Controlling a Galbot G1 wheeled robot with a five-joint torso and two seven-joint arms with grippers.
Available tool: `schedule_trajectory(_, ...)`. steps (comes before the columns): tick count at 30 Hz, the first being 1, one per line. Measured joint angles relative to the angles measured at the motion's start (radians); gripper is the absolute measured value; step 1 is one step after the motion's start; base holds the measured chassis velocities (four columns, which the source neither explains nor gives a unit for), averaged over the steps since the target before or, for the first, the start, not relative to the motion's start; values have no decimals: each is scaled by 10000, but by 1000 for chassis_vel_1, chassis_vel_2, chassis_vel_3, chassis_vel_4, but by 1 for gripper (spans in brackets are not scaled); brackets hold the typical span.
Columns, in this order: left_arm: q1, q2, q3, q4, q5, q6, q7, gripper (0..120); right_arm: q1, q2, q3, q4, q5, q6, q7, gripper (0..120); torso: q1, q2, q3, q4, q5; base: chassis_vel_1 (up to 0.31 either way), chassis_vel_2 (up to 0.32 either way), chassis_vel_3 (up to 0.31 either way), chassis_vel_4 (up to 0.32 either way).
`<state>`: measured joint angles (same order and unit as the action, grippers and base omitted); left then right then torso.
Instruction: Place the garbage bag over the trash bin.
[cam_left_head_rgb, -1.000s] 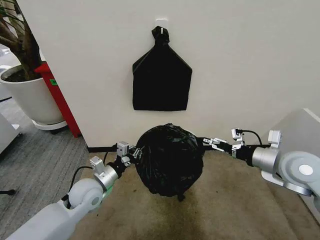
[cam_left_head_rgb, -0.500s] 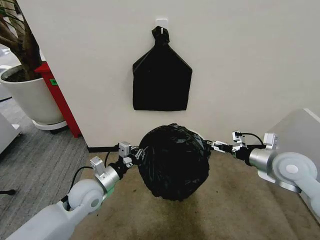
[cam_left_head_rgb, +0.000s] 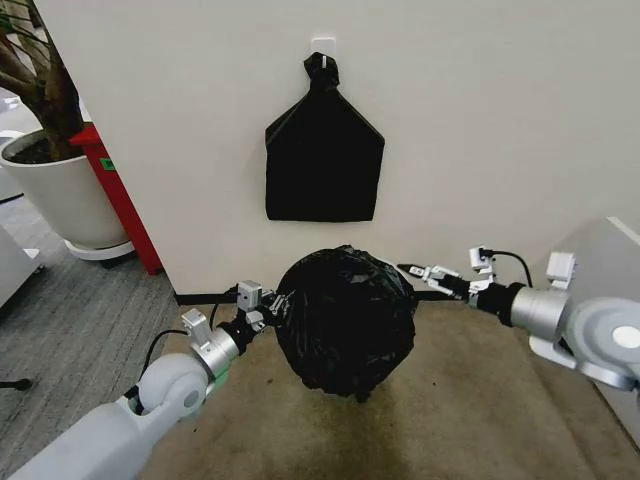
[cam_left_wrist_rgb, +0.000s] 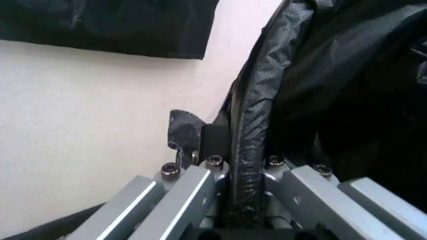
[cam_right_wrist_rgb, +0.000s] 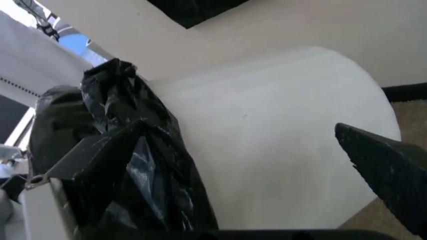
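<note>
The glossy black garbage bag (cam_left_head_rgb: 345, 320) bulges in a crinkled ball on the floor by the wall, draped over the trash bin. The bin's cream-white wall (cam_right_wrist_rgb: 267, 135) shows in the right wrist view, with a bunch of the bag (cam_right_wrist_rgb: 133, 150) hanging beside it. My left gripper (cam_left_head_rgb: 268, 308) is at the bag's left edge, shut on a fold of the black plastic (cam_left_wrist_rgb: 250, 125). My right gripper (cam_left_head_rgb: 418, 271) hovers just off the bag's upper right edge. Its jaws stand wide apart, open, with the bin wall between them and bag plastic lying against one finger (cam_right_wrist_rgb: 73, 165).
A flat black house-shaped bundle (cam_left_head_rgb: 323, 150) hangs on the wall above. At the far left stand a large white plant pot (cam_left_head_rgb: 55, 195) and a red panel (cam_left_head_rgb: 118, 195). A grey cabinet (cam_left_head_rgb: 605, 250) stands at the right. Brown carpet (cam_left_head_rgb: 450, 400) lies in front.
The right gripper has risen a little and is still open, just off the bag's right edge. The bag has shifted slightly right. The left gripper keeps its hold.
</note>
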<state>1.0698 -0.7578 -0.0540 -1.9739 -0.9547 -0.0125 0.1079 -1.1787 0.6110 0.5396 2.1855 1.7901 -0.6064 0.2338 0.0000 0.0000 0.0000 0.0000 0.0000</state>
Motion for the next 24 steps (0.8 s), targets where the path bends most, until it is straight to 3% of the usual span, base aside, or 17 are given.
schedule_trajectory(24, 42, 82, 24, -409, -184, 60, 148, 0, 583, 193, -1037, -1583, -1980, 225, -331, 100, 0, -1, 1, 1, 3, 0, 0, 0, 0)
